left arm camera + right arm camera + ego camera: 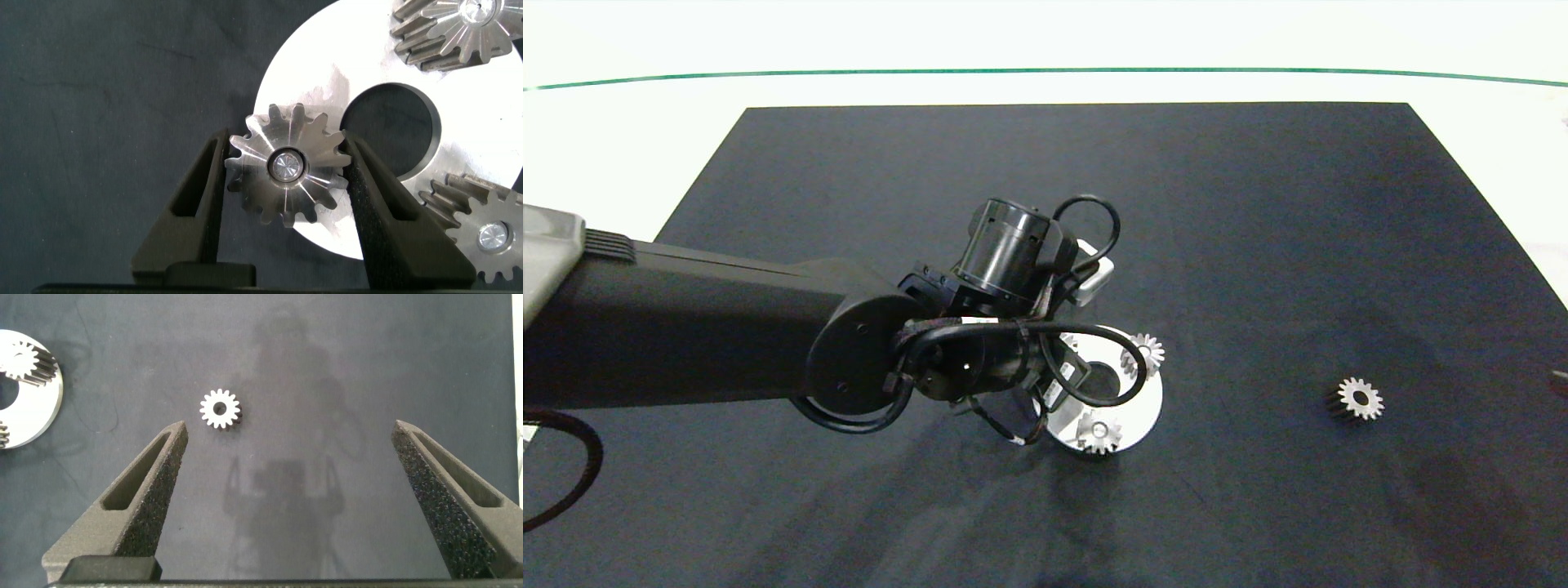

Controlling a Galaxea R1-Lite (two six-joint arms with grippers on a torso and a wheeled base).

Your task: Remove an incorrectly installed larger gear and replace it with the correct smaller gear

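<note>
The silver round-toothed larger gear (pixel 288 166) sits between the left gripper (pixel 288 175) fingers, seemingly clamped; a tilted lift could jam it on its pin.

A dark mat (pixel 1258 245) covers a white table (pixel 621 139) edged by a green line (pixel 1045 71).

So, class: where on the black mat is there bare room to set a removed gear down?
The black mat is bare between the round plate and the smaller gear, and beyond both. The plate is crowded: left gripper closed on the larger gear.
</note>
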